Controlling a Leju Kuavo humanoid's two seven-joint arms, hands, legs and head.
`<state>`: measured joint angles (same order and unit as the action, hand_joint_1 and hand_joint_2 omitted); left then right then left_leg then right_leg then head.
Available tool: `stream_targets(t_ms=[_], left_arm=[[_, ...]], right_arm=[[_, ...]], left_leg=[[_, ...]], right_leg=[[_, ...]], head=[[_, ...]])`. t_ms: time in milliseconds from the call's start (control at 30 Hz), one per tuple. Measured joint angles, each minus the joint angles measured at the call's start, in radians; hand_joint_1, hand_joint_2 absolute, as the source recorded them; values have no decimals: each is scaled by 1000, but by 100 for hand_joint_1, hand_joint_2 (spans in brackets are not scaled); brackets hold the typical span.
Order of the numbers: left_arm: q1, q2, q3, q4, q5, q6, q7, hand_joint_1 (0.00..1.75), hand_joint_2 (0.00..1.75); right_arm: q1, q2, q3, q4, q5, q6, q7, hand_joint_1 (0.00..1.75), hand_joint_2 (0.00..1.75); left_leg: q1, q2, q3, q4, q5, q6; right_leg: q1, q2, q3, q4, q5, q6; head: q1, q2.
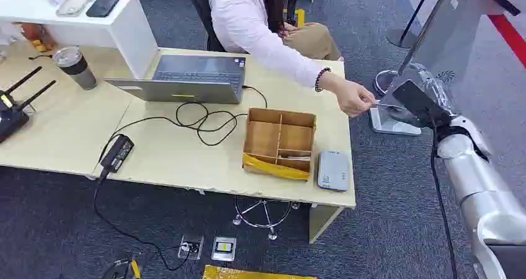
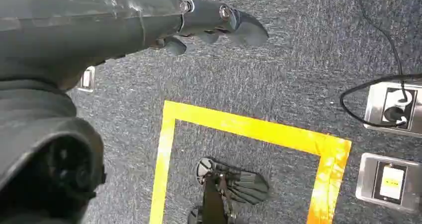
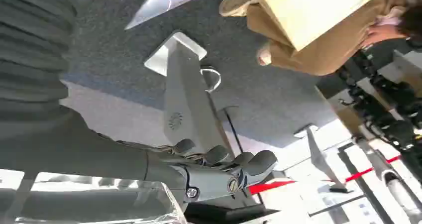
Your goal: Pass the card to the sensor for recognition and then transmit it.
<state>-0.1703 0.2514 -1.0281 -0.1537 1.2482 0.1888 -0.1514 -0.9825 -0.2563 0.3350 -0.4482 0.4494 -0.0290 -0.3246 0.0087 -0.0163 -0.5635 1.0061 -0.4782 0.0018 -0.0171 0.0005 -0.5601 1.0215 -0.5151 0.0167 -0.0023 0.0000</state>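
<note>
Brown divided box (image 1: 279,141), grey sensor (image 1: 333,170), pale wooden table (image 1: 180,158), yellow floor tape (image 2: 239,127)

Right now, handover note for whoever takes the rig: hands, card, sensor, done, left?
Right hand: raised off the table's right end, holding out the card; a person's hand has reached it and is at the card's other end. Who bears it now is unclear.
Left hand: hangs over the carpet, fingers apart, holding nothing.
Sensor: grey pad at the table's front right corner, beside the box; nothing on it.
Done: card brought to the person; the scan cannot be judged from here.
Left: let go once the person has it, then lower the arm.
</note>
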Motion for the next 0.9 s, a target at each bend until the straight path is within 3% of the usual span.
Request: stream_targets(t_ms=[633,667,900], left_arm=[[1,7,0,0,-2,0,-3,0,0],[2,7,0,0,-2,2,-4,0,0],[1,8,-1,0,-2,5,-9,0,0]], right_arm=[[1,30,48,-53,-42,12,29,0,175],[1,31,50,-54,-45,13,29,175,175],[1,37,59,-66,-74,19,18,175,175]], left_leg=[[0,0,0,0,0,0],[0,0,0,0,0,0],[0,0,0,0,0,0]], right_leg=[[0,0,0,0,0,0],[0,0,0,0,0,0],[0,0,0,0,0,0]], head=[[0,0],[0,0],[0,0]])
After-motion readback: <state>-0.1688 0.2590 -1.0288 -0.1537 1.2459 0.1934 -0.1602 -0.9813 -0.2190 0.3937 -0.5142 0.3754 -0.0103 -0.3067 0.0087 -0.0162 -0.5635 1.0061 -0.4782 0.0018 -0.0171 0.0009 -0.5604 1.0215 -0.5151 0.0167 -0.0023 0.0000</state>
